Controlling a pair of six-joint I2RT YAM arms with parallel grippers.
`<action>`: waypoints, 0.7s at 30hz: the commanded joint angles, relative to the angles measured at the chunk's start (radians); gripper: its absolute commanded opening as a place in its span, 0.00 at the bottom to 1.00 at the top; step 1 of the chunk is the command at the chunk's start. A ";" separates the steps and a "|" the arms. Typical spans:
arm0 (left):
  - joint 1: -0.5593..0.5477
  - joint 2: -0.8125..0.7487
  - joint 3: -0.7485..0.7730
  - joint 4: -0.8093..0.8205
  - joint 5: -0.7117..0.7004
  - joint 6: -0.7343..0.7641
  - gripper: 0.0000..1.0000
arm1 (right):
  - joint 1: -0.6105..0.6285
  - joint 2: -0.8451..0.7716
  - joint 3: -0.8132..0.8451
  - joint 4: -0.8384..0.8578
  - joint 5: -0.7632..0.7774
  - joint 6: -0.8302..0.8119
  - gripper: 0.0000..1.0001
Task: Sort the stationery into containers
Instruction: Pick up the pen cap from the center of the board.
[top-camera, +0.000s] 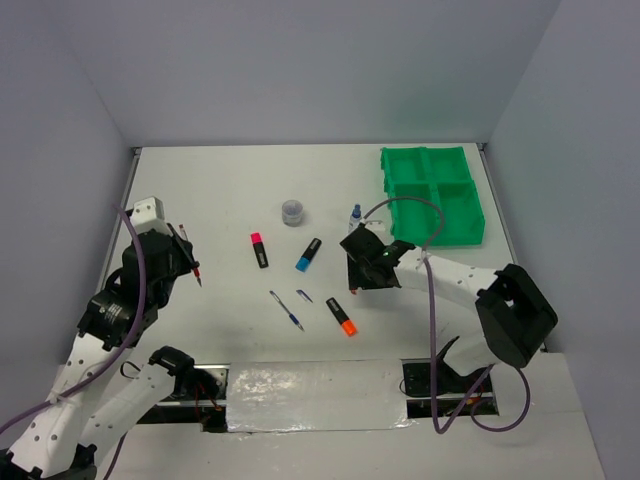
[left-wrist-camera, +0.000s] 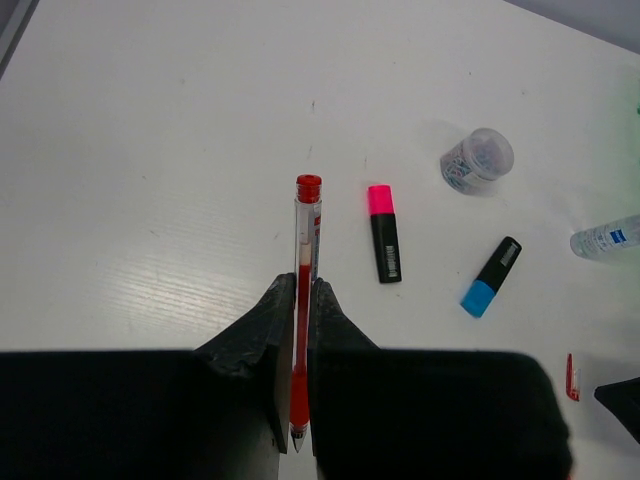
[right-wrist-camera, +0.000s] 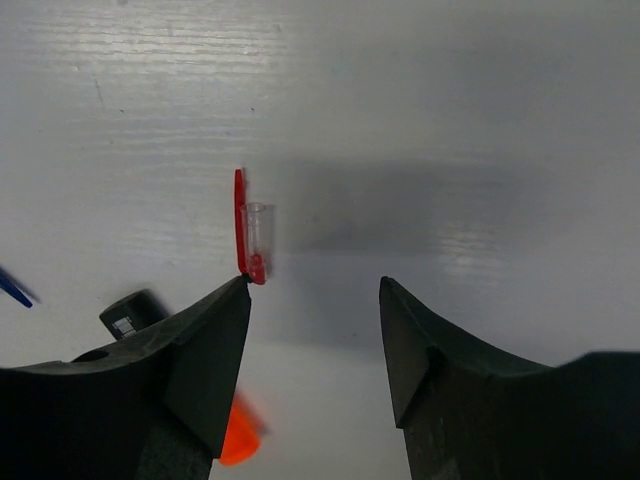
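Nearside of the green tray (top-camera: 410, 170): right gripper (right-wrist-camera: 315, 285), jaws apart, should centre on the red cap (right-wrist-camera: 250, 228) before closing; left gripper (left-wrist-camera: 300, 300) clamps the red pen (left-wrist-camera: 305, 240).

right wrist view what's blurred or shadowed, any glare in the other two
Right wrist: the red pen cap is sharp, the tip of the orange highlighter is blurred, and a broad soft shadow lies on the table right of the cap. Left wrist: a pale glare patch left of the red pen. Top external: glare on the glossy strip between the arm bases.
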 joint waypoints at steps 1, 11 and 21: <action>0.010 0.002 0.034 0.030 0.006 0.010 0.00 | 0.019 0.051 -0.011 0.104 -0.034 0.033 0.61; 0.012 0.004 0.029 0.035 0.020 0.013 0.00 | 0.037 0.157 0.058 0.133 -0.061 0.024 0.56; 0.013 0.004 0.031 0.035 0.019 0.013 0.00 | 0.043 0.165 0.003 0.152 -0.076 0.054 0.41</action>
